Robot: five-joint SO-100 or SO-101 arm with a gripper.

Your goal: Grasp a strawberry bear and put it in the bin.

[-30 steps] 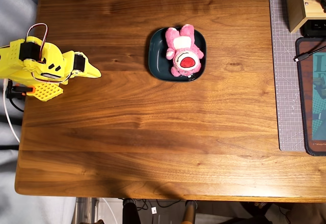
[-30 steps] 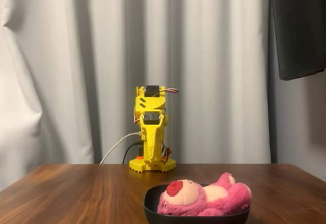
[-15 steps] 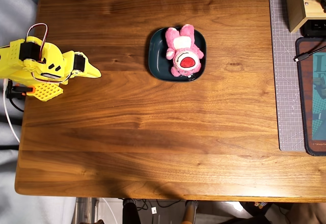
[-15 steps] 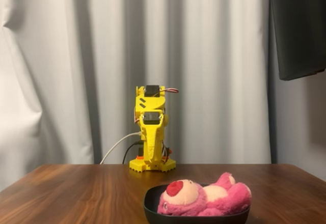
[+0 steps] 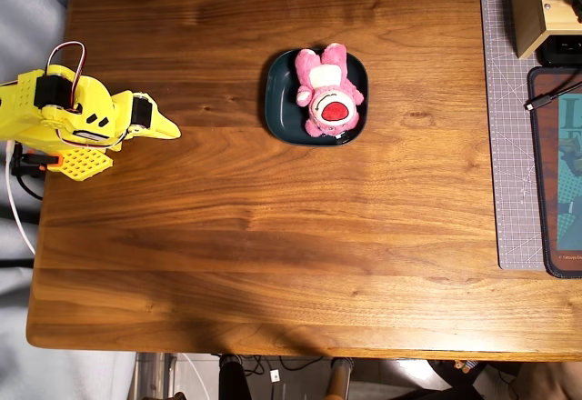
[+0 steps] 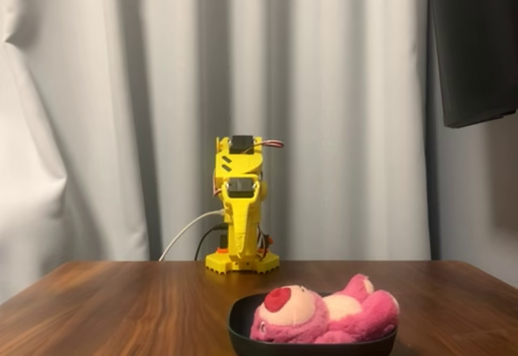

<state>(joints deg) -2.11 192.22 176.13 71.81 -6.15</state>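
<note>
The strawberry bear (image 5: pixel 326 102) lies in the bin (image 5: pixel 277 100). The gripper (image 5: pixel 162 128), clenched and empty, sits well apart. A cutting mat (image 5: pixel 507 127) and wooden box (image 5: pixel 526 9) lie far right overhead.

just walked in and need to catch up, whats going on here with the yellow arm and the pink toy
Nothing is being handled right now. The strawberry bear lies on its back inside the bin, near the middle of the wooden table. The yellow arm sits folded at the table's left edge in the overhead view, its gripper well clear of the bin and holding nothing. Judging by how things lie, the placing looks done.
</note>
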